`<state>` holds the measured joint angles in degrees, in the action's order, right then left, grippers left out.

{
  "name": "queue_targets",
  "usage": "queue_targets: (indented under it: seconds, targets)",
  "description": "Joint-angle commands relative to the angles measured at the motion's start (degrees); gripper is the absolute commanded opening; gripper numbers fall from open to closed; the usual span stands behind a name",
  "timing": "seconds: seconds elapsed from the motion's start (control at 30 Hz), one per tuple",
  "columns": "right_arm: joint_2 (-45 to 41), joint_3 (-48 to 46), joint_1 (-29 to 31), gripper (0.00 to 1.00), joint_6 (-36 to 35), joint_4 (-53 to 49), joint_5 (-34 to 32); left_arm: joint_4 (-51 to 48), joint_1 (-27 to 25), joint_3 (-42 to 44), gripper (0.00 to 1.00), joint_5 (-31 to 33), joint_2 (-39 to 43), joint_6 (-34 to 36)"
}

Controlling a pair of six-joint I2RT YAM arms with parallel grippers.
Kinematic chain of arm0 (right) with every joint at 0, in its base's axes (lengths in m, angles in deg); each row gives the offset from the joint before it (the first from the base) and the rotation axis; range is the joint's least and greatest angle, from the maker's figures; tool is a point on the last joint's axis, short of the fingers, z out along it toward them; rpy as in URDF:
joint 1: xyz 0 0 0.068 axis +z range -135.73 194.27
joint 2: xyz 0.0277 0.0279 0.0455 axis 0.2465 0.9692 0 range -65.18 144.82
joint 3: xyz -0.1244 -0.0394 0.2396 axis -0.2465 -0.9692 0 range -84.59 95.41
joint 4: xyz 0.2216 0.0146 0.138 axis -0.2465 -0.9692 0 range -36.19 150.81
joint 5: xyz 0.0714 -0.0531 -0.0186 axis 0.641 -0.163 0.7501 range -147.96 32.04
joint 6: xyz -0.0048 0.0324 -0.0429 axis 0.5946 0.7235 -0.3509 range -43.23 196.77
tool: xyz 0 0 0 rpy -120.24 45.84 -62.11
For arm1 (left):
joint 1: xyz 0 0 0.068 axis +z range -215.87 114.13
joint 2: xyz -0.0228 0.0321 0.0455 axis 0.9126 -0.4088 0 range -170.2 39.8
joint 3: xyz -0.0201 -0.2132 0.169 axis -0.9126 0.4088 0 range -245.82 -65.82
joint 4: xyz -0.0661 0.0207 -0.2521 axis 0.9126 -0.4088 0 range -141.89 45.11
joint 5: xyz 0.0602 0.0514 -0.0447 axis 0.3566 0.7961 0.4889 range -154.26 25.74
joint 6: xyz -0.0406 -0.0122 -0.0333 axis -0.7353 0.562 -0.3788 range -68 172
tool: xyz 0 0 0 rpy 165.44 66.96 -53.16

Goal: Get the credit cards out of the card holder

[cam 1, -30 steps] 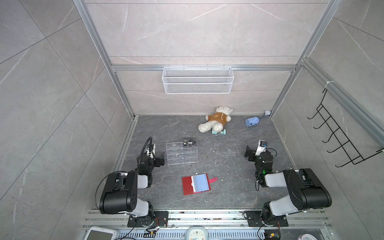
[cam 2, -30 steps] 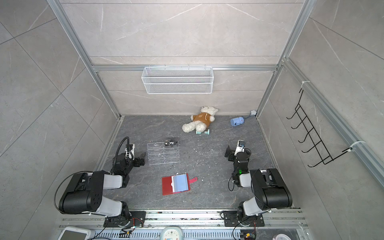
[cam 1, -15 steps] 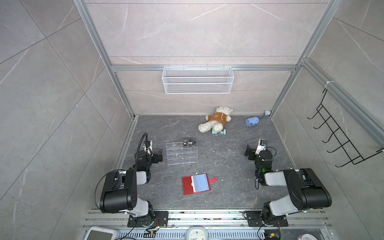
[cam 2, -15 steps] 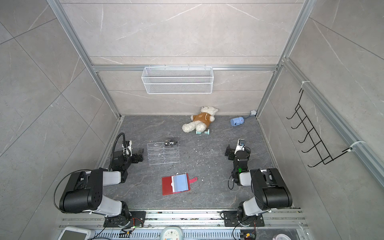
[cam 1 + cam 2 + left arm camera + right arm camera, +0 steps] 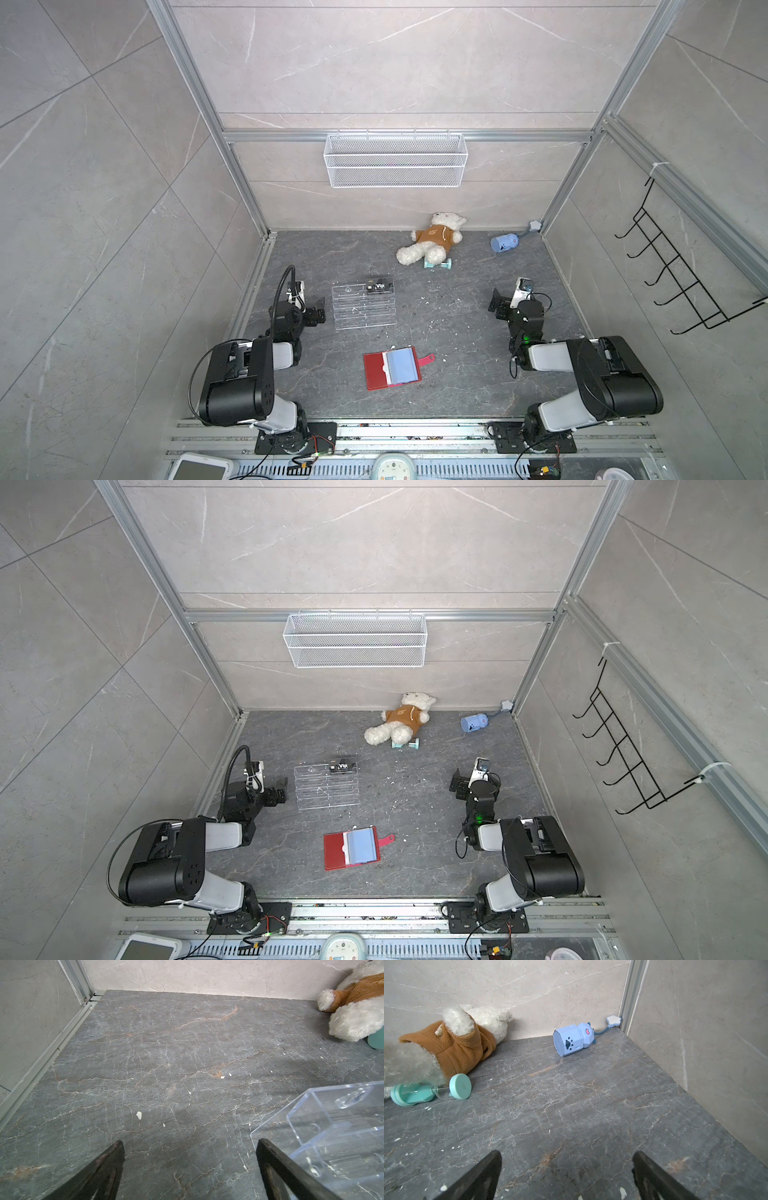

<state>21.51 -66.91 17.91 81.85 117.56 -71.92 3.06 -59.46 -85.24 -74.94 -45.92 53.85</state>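
1. The left gripper (image 5: 317,311) hovers low over the dark grey worktop (image 5: 457,332) near the left wall. Its jaws are spread wide with nothing between them. In the left wrist view only bare worktop lies between the gripper's (image 5: 190,1142) fingertips.
2. Just right of it stands a clear acrylic tiered rack (image 5: 363,307), apart from the gripper. One corner of the rack (image 5: 332,1126) shows just beside a fingertip in the left wrist view.
3. The credit cards (image 5: 379,286) lie on the rack's far top tier at its right end. They are dark, and the top one reads "Vip". I cannot tell how many there are.
4. The card holder (image 5: 376,370) lies open and flat on the near middle of the worktop. It is well apart from both grippers, with its red snap tab (image 5: 428,358) pointing right. Whether its pale blue sleeves (image 5: 401,365) hold any card I cannot tell.
5. A white teddy bear (image 5: 432,243) in a brown top lies by the back wall, with a teal-capped item (image 5: 429,1091) against its leg.
6. A blue toy (image 5: 504,242) lies on its side near the back right corner.
7. The right gripper (image 5: 498,305) hovers over bare worktop on the right, wide open and holding nothing. The right wrist view shows the same (image 5: 566,1153).
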Motion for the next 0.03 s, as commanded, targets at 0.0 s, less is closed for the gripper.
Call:
queue_targets:
  seconds: [0.0]
  targets:
    - [0.56,0.84,0.36,1.0,-0.38,-0.92,-0.82,1.15,0.18,-0.88,1.0,-0.58,-0.2,-0.87]
